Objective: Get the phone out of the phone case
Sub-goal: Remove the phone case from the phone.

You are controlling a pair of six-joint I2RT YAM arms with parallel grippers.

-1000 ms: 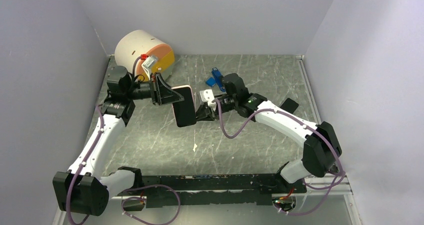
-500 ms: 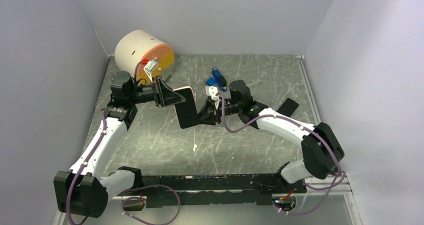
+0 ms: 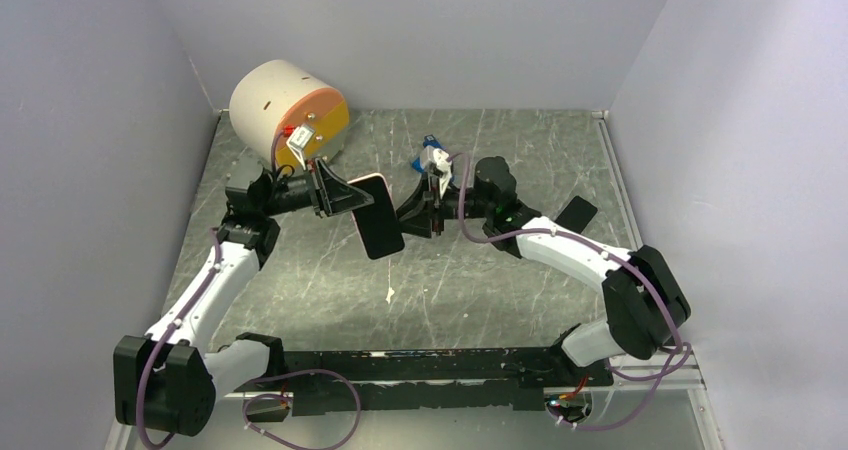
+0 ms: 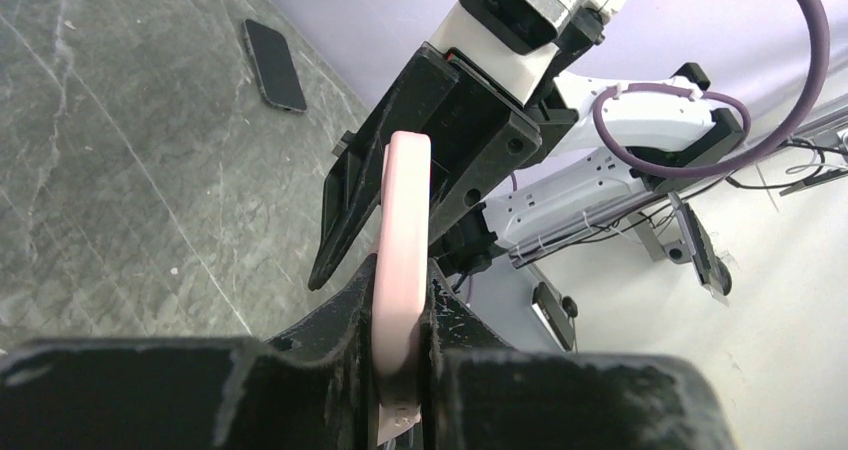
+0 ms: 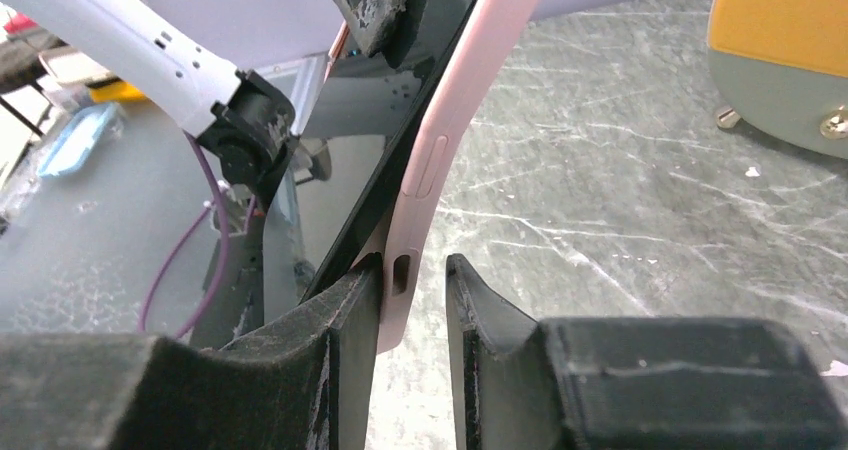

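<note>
While left end effector [image 4: 400, 320] pinches the rounded pink case [image 4: 405, 200], right end effector [image 5: 412, 282] gapes.

Both arms wear glossy white link shells [image 3: 200, 290] between matt black joint housings [image 3: 638, 305], with purple cables [image 4: 820, 65] looped alongside. Left gripper [image 3: 352, 198] and right gripper [image 3: 407, 218] have black, scuffed wedge-shaped fingers [image 5: 330, 370], and white camera boxes [image 3: 300, 140] top both wrists

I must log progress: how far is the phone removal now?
Done: the left gripper holds the pink case up by one end. In hand: the right gripper straddles the other end, one finger not touching. Left: the phone still sits inside the case.
</note>
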